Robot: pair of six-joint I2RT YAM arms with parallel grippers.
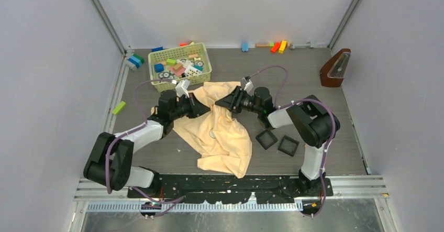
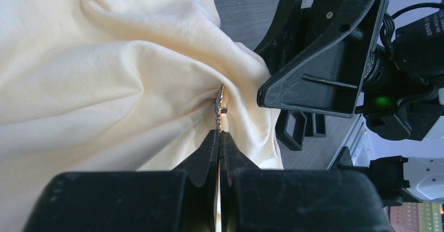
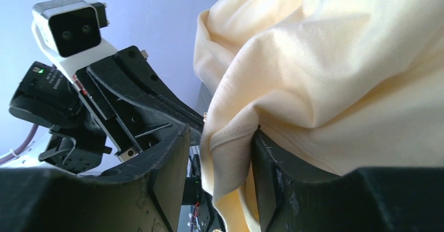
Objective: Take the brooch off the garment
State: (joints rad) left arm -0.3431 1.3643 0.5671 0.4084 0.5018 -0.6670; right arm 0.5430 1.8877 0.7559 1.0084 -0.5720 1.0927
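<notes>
The garment (image 1: pixel 226 140), a cream-yellow cloth, lies crumpled on the counter (image 1: pixel 314 85) between the two arms. Both arms reach inward and meet over its upper part.

Left claw (image 2: pixel 219 133): the jaws are pressed together, with only a hairline slit between them. The tips pinch the lower end of the brooch (image 2: pixel 220 102). The brooch is a small silvery ornament seen edge-on. It stands upright in a crease of the cloth, directly above the tips, and the cloth bunches tightly around it.

Right claw (image 3: pixel 220 161): the jaws stand partly apart with a hanging fold of the garment between them. The fold rests against one finger (image 3: pixel 280 182); a narrow gap separates it from the other finger. The claw sits just beside the brooch, on the side away from the left claw.

Other items on the counter:
- A flat round grey disc (image 1: pixel 212 134) lies on the garment, nearer the arm bases.
- Two black square trays (image 1: pixel 266 139) sit side by side, just right of the cloth.
- A pale green basket (image 1: pixel 179 67) of coloured blocks stands behind the garment.
- A brown wedge-shaped object (image 1: pixel 335 68) stands at the far right.
</notes>
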